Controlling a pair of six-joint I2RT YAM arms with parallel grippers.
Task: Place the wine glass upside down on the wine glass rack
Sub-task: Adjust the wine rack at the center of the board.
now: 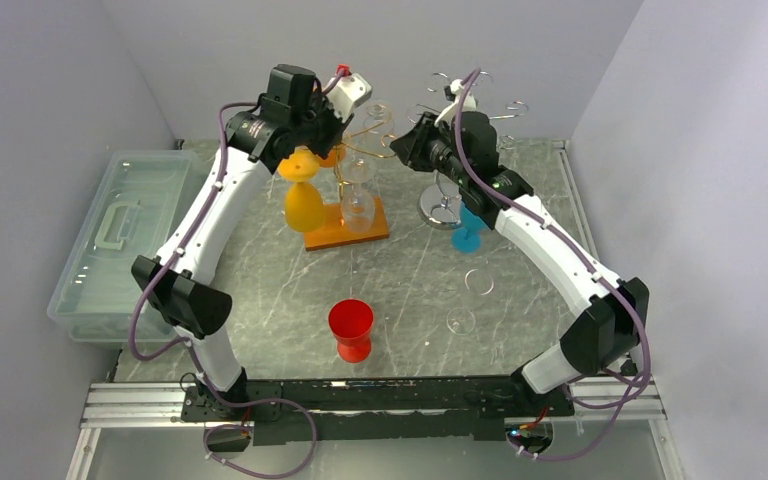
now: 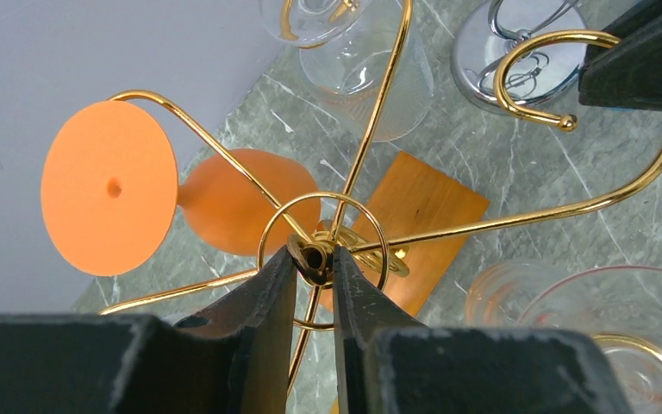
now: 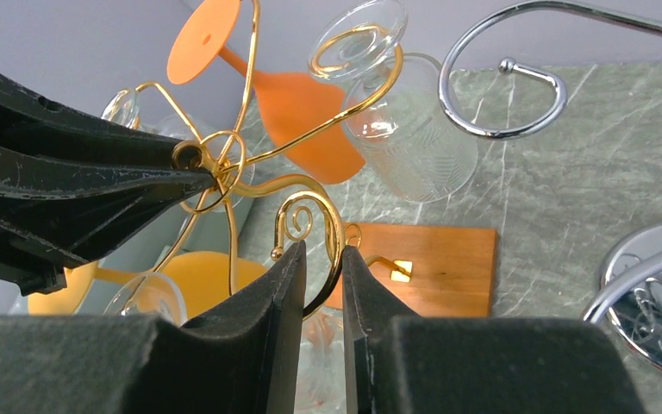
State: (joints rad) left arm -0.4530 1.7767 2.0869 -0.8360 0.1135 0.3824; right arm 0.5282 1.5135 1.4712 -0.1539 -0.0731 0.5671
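The gold wine glass rack [image 1: 358, 150] stands on a wooden base [image 1: 346, 228]. An orange glass [image 1: 303, 196] and clear glasses [image 1: 357, 195] hang upside down from it. My left gripper [image 1: 338, 124] is shut on the rack's top post [image 2: 315, 256]; the orange glass's foot [image 2: 109, 187] is to its left. My right gripper [image 3: 323, 250] is shut on a curled gold arm [image 3: 338, 226] of the rack and shows in the top view [image 1: 402, 143]. A red wine glass [image 1: 350, 328] stands upright on the table near the front.
A silver rack [image 1: 444, 205] stands right of the gold one, with a blue glass [image 1: 469, 230] by it. A clear glass [image 1: 467, 300] stands on the table at right. A clear plastic bin [image 1: 120, 240] sits along the left edge.
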